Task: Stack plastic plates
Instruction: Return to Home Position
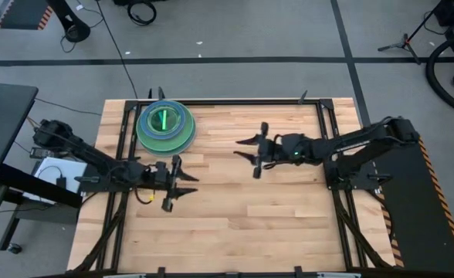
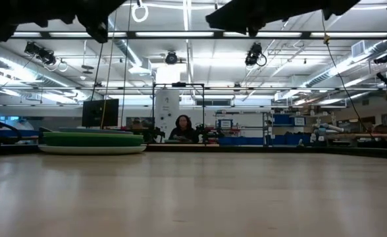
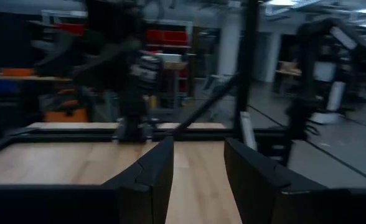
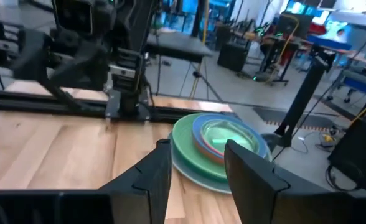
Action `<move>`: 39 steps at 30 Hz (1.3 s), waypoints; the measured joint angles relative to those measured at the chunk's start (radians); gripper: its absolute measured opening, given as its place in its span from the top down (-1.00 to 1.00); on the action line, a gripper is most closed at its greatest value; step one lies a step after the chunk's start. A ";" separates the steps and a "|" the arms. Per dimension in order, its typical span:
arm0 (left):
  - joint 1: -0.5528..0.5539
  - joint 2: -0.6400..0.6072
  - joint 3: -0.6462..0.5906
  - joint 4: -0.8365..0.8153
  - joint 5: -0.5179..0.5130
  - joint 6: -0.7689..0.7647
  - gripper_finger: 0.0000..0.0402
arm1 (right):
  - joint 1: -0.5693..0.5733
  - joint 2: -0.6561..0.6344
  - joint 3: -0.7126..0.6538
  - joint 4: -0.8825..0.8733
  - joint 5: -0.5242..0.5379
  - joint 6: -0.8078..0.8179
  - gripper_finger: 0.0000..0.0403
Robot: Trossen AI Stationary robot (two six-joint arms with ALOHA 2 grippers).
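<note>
Your left gripper (image 1: 182, 184): jaws spread | your right gripper (image 1: 244, 148): jaws spread | plates (image 1: 165, 126): stacked ahead of right jaws, apart

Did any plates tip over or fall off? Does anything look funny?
No, nothing looks wrong. The plates sit in one flat stack near the far left corner of the table. None are tipped or dropped. The left claw and the right claw are both open and empty, away from the stack.
</note>
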 joint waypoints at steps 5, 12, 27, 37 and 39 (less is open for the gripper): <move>0.116 0.000 0.000 0.013 0.013 -0.012 0.26 | -0.003 -0.103 -0.075 0.021 0.001 -0.001 0.23; 0.403 -0.008 0.018 -0.041 0.220 -0.112 0.26 | -0.006 -0.262 -0.167 0.021 0.047 -0.052 0.23; 0.495 -0.454 0.018 -0.510 0.225 -0.002 0.26 | -0.008 -0.581 -0.418 0.033 0.136 0.037 0.23; 0.358 -0.506 -0.023 -0.516 0.226 0.066 0.26 | 0.022 -0.655 -0.419 -0.147 0.175 0.084 0.23; 0.342 -0.554 -0.054 -0.519 0.226 0.074 0.26 | 0.022 -0.688 -0.419 -0.210 0.193 0.123 0.24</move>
